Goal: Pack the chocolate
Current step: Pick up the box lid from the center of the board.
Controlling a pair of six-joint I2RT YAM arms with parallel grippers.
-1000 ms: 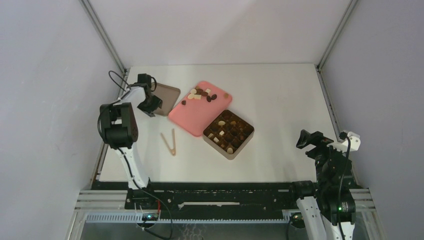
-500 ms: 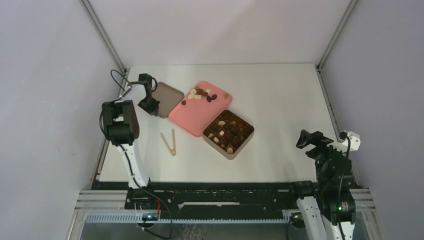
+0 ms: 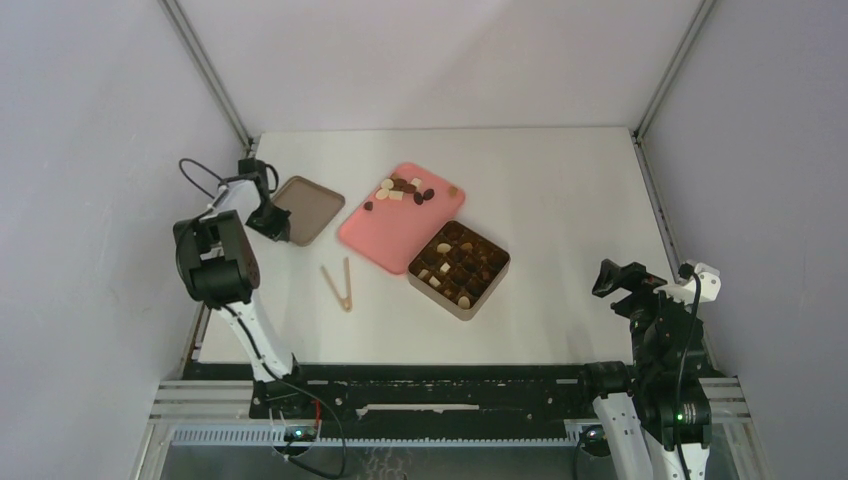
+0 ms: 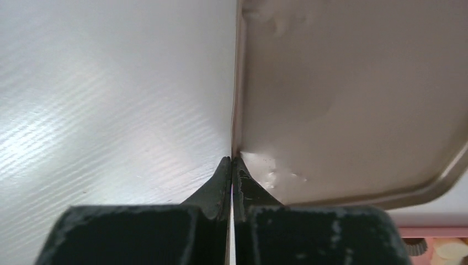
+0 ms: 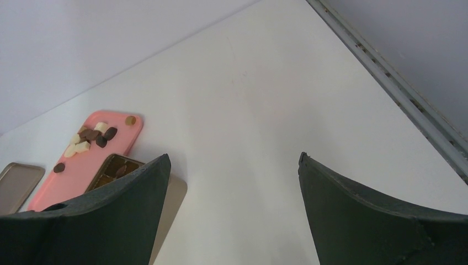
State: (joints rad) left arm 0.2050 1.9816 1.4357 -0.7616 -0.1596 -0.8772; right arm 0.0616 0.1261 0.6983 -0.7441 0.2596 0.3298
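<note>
Loose chocolate [image 3: 404, 189] in dark brown, mid brown and cream lies at the far end of a pink tray [image 3: 385, 235]; it shows in the right wrist view too as chocolate [image 5: 91, 138]. More pieces sit in the gridded square tin [image 3: 458, 268]. My left gripper [image 3: 267, 221] is shut on the thin left rim of the tan tin lid [image 3: 305, 208], and in the left wrist view its fingertips [image 4: 232, 161] pinch the lid [image 4: 342, 94] at its edge. My right gripper [image 3: 616, 278] hangs open and empty near the table's right edge, far from everything.
Thin wooden tongs [image 3: 340, 285] lie on the white table in front of the lid. The pink tray touches the tin's far-left corner. The cell's frame posts and grey walls stand close beside both arms. In the right wrist view the tin [image 5: 118, 168] peeks past the left finger.
My left gripper closed on the lid's rim and pulled the lid left, off the pink tray's edge, so it now lies apart from the tray. The right arm has not moved.
</note>
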